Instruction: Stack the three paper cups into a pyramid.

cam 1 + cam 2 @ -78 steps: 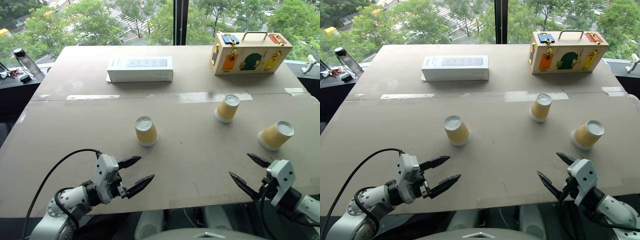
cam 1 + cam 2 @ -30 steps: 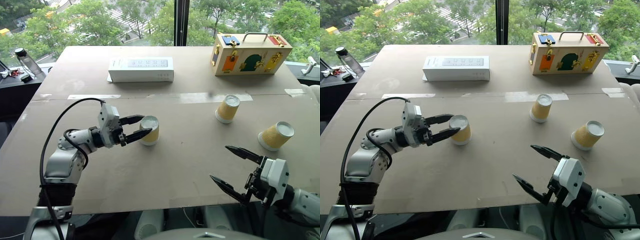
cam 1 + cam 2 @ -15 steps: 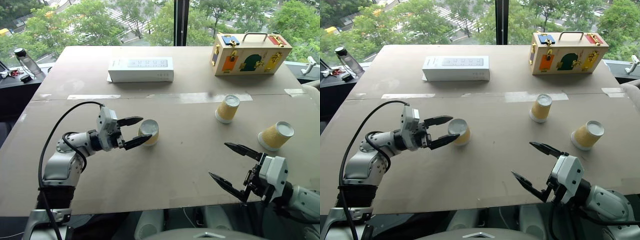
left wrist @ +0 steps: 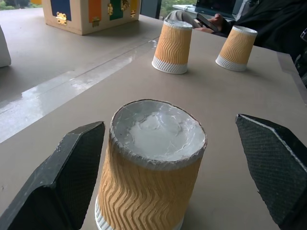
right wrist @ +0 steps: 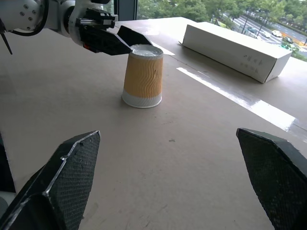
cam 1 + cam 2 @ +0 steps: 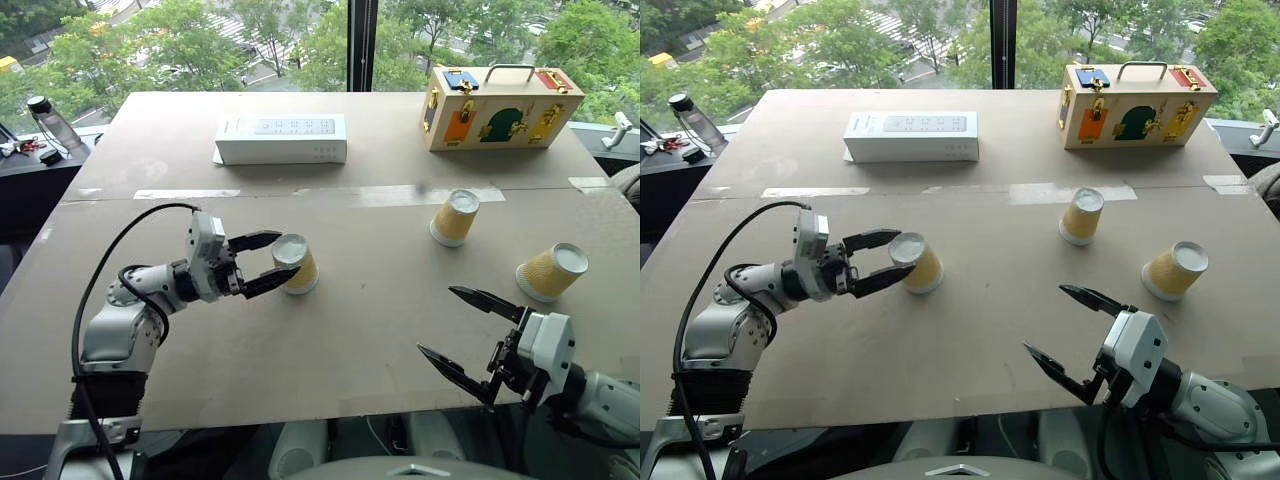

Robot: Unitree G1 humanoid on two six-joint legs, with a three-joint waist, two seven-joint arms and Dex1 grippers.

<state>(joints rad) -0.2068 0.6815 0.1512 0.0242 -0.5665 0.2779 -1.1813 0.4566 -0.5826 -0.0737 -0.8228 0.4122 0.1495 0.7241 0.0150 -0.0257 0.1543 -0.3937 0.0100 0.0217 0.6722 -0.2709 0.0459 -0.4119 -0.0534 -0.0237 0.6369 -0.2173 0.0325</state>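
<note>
The left gripper [image 6: 267, 262] has its jaws spread wide, with 1 upside-down paper cup [image 6: 296, 263] between the tips, seemingly untouched. The other 2 cups [image 6: 455, 217] [image 6: 551, 271] sit well apart from it, beyond the right gripper [image 6: 470, 330], whose jaws also gape, with nothing between them.

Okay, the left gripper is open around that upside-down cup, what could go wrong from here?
1. The left gripper straddles the near cup up by its narrow top; closing there may tip it or let it slip.
2. The thin paper wall could crush under a hard squeeze.
3. The other two cups stand apart from each other on the right side of the table; a pyramid base needs them close, or the top cup may fall.
</note>
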